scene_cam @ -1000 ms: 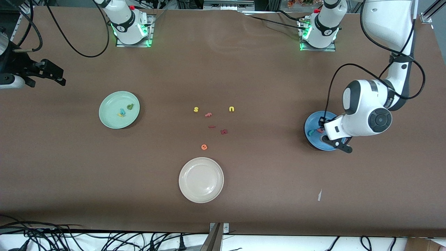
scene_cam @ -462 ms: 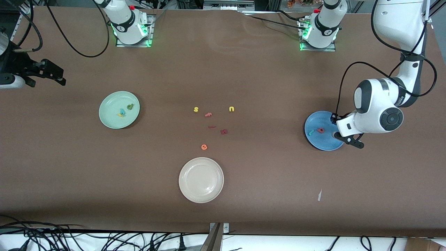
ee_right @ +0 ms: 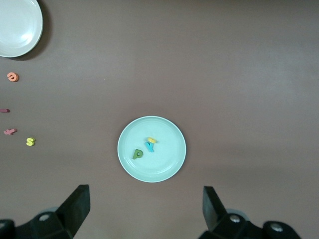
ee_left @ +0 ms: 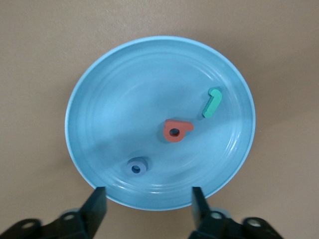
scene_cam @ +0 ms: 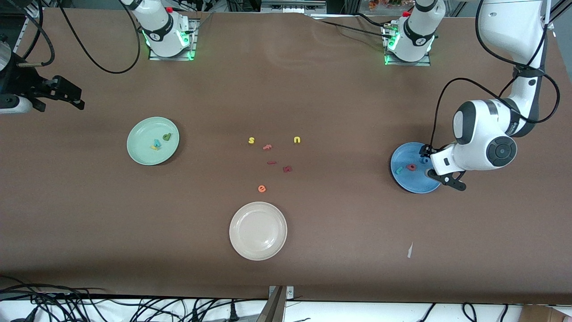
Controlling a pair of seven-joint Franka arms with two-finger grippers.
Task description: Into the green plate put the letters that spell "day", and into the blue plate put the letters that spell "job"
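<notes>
step: letters sorted | left gripper (ee_left: 148, 199): over blue plate's (scene_cam: 404, 181) edge, fingers released, empty; blue o (ee_left: 136, 166) lies just ahead between them, with b (ee_left: 176, 131), j (ee_left: 213, 102) | right gripper (ee_right: 147, 204): spread, waits high over green plate (ee_right: 172, 164) holding d (ee_right: 137, 154), a (ee_right: 152, 140), y (ee_right: 148, 146)

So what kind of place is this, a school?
More likely a robot lab: two robot arms are bolted to a big brown table, cables trail along its edge, and foam letters sit sorted in the blue plate and green plate.
</notes>
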